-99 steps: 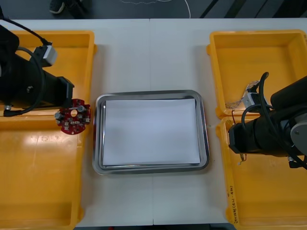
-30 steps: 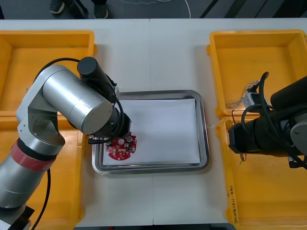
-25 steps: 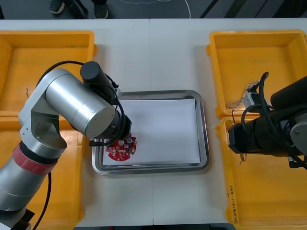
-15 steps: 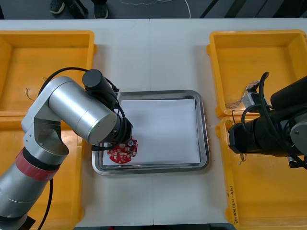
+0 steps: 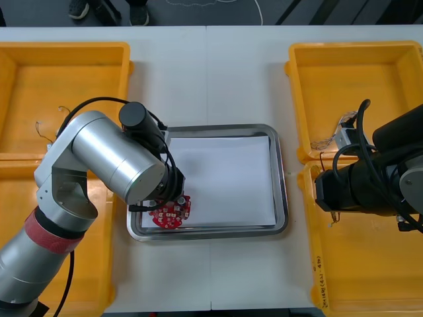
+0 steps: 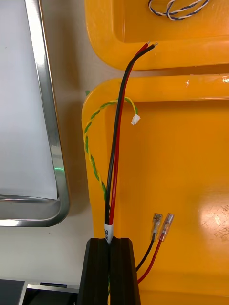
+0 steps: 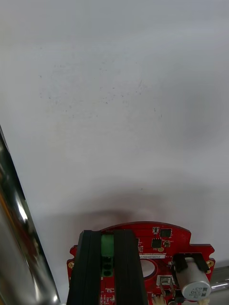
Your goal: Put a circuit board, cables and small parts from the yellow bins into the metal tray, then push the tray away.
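My left gripper (image 7: 108,237) is shut on the green connector block of a round red circuit board (image 7: 164,248), low over the white inside of the metal tray (image 7: 114,119). In the front view the circuit board (image 5: 170,212) sits at the near left corner of the tray (image 5: 281,178), half under my left arm (image 5: 122,165). My right gripper (image 6: 112,244) is shut on a black and red cable (image 6: 117,143) together with a twisted green and yellow cable (image 6: 90,152). It hangs over the near right bin (image 5: 370,271).
A blue and white twisted cable (image 6: 177,8) lies in the far right bin (image 5: 357,72). The tray's rim (image 6: 47,119) runs beside the right bins. Two yellow bins (image 5: 66,79) stand on the left of the table.
My left arm has carried the circuit board from the left bins into the tray and moved it toward the near left corner. The right arm has not moved.
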